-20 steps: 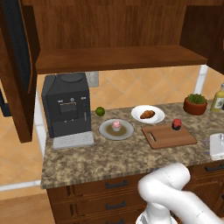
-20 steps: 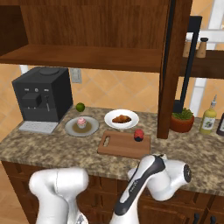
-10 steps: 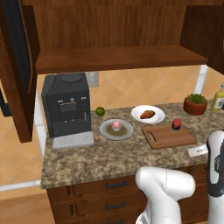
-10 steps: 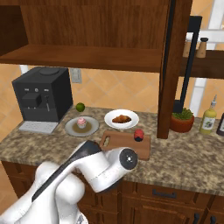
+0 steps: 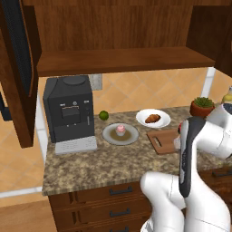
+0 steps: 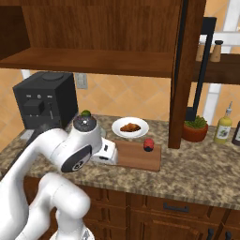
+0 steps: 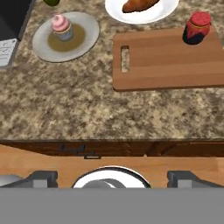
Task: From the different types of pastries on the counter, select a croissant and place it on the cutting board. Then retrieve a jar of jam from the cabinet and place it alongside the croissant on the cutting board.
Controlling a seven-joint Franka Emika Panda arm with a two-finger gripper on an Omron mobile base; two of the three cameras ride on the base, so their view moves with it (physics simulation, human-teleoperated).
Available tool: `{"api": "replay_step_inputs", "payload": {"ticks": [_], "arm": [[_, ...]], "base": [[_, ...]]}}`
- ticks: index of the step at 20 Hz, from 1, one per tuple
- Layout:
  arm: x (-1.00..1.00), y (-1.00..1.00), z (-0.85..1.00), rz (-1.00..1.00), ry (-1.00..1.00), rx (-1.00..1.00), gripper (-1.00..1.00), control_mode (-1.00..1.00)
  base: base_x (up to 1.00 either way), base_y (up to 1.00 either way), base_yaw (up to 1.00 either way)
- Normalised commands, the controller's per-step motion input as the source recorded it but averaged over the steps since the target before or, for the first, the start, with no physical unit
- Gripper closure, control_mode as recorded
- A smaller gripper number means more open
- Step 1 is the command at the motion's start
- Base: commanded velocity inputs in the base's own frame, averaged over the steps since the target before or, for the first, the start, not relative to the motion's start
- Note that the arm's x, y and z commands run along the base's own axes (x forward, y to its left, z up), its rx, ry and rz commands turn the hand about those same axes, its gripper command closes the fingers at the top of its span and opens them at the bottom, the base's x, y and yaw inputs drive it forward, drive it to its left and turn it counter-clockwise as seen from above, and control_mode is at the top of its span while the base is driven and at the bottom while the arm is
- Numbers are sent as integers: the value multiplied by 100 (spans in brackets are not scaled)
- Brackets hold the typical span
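Counter (image 7: 87, 109): speckled brown-and-beige granite, looking rough-grained (edge thick and dark). Cutting board (image 7: 170, 61): reddish-brown wood, showing a smooth matt face. Cabinet (image 5: 122, 36): dark wood, panelled back showing grain. Croissant (image 5: 153, 118): golden-brown crust, lying on a glossy white plate (image 5: 164, 122). Cupcake (image 7: 61, 26): pink frosting, sitting on a dull grey plate (image 7: 85, 37). Jar of jam (image 7: 197, 27): dark glass-like body, red lid. Coffee machine (image 5: 69, 108): matt black casing.
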Motion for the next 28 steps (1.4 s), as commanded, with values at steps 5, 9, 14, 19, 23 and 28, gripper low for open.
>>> {"api": "replay_step_inputs", "payload": {"ticks": [5,9,14,19,23,28], "arm": [[10,-11,48,-5,45,3,-100,-100],[10,-23,5,0,48,16,-100,-100],[4,41,-45,0,12,-8,-100,-100],[24,58,-53,-5,-4,-35,-100,-100],[45,0,7,-9,-8,-40,-100,-100],[58,-5,-4,-3,-6,1,-100,-100]], "base": [[0,0,0],[0,0,0],[0,0,0],[0,0,0],[0,0,0],[0,0,0]]}}
